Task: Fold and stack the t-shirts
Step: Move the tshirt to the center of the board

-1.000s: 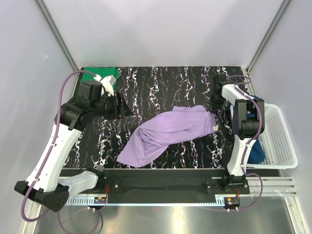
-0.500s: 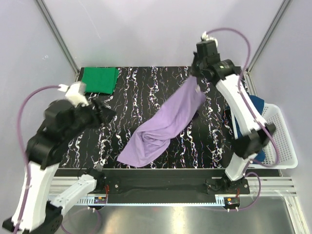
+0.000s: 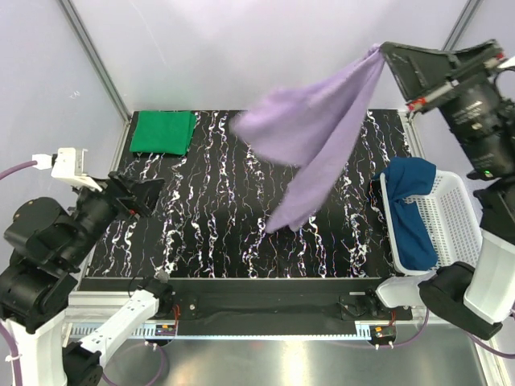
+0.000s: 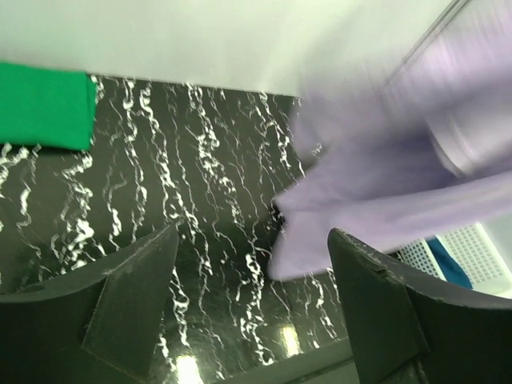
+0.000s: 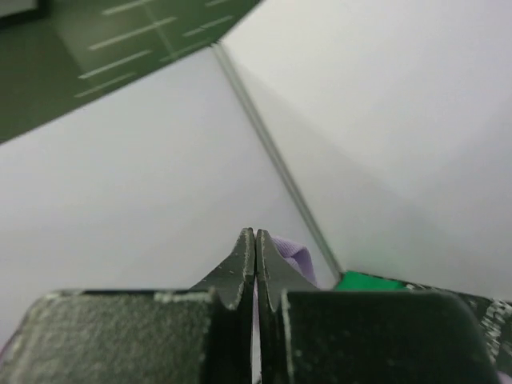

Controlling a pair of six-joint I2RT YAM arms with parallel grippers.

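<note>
As the right tool (image 3: 380,48) clamps the lavender shirt (image 3: 322,129) aloft beside the basket (image 3: 452,211), left tool (image 3: 135,193) gapes.

A folded bright green cloth t-shirt (image 3: 163,132) lay in the black marbled worktop's (image 3: 217,217) far left corner. A lavender cloth t-shirt (image 3: 322,129) hung above its far right. A dark blue cloth t-shirt (image 3: 410,221) draped over the wall of the white mesh basket (image 3: 459,217) beside the right edge.

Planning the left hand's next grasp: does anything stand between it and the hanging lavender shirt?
Nothing visible: only table lies between the open left hand and the lavender shirt hanging from the right hand; the green shirt lies aside.
</note>
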